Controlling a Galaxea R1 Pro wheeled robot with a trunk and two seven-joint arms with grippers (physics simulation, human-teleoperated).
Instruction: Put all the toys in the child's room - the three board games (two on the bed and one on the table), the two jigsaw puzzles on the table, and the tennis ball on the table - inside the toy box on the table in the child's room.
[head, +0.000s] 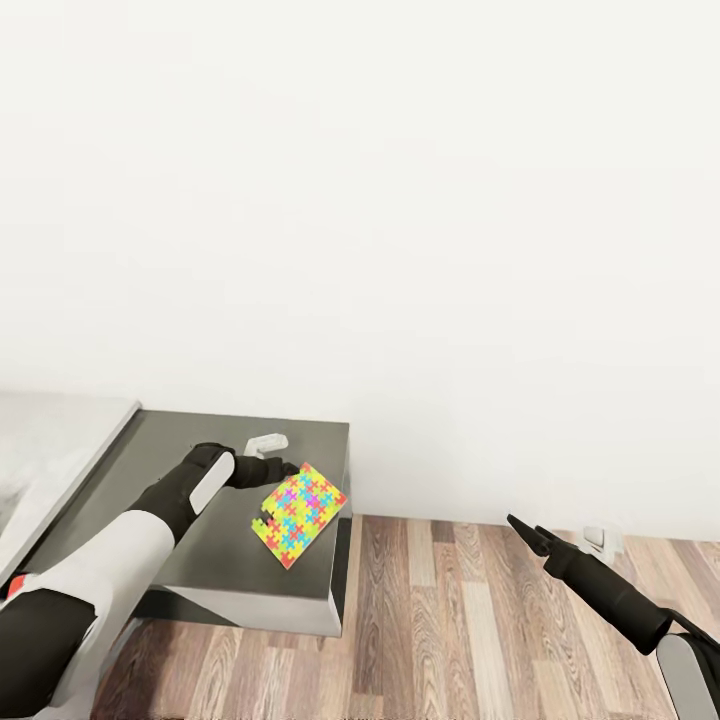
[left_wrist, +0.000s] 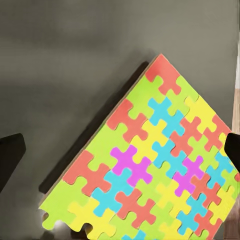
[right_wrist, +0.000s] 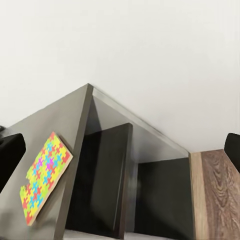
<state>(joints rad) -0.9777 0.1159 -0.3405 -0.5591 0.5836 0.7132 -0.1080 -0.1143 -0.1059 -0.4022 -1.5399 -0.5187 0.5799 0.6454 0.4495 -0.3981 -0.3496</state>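
Multicoloured jigsaw puzzle (head: 299, 513) lying lower centre at table (head: 230, 570) edge, left gripper (head: 285, 468) hovering wide open, empty, risking nudging it overboard.

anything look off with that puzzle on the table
Yes. The puzzle lies askew near the table's end, one corner close to the edge. One of its corners is ragged, as if pieces are missing. The left gripper hovers at it, not holding it.

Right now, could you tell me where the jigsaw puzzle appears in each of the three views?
Head view: jigsaw puzzle lies lower left of centre, by the table corner.
Left wrist view: it spans the lower right.
Right wrist view: it sits lower left.
Shared landmark: the table's dark top.
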